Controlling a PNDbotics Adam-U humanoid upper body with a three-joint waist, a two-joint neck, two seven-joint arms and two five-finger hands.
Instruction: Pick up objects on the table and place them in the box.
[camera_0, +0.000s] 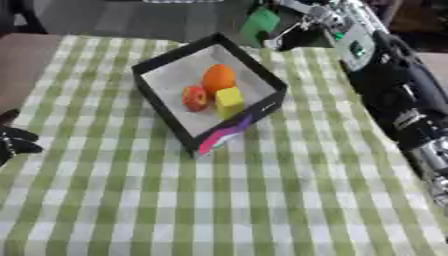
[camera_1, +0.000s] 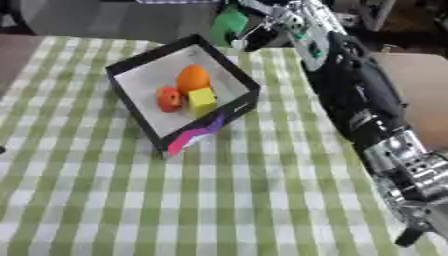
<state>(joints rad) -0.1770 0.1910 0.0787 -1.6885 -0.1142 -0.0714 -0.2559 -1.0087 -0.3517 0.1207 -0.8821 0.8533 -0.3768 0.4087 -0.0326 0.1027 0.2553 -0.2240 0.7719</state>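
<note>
A black-walled box (camera_0: 271, 80) with a pale floor sits on the far half of the desk (camera_0: 219, 200), turned so one corner points toward the near edge; that near corner carries a pink and purple patch. Inside it lie three things close together: an orange ball (camera_0: 219, 77) toward the far side, a red round thing (camera_0: 195, 97) just beside it on the left, and a yellow block (camera_0: 229, 101) nearest the box's right wall, touching or almost touching the other two.

A green object (camera_0: 259, 24) is up beyond the box's far corner, near the far edge of the desk, in the right robot hand (camera_0: 293, 31). The fingers there seem curled about it, though the blur hides exactly how they close. The right arm runs from that spot down along the right edge of the desk.

The left robot hand (camera_0: 16, 140) shows only as dark fingers at the left edge of the desk, apart from the box, spread loosely and holding nothing.

The desk is covered by a green and white checked cloth.
</note>
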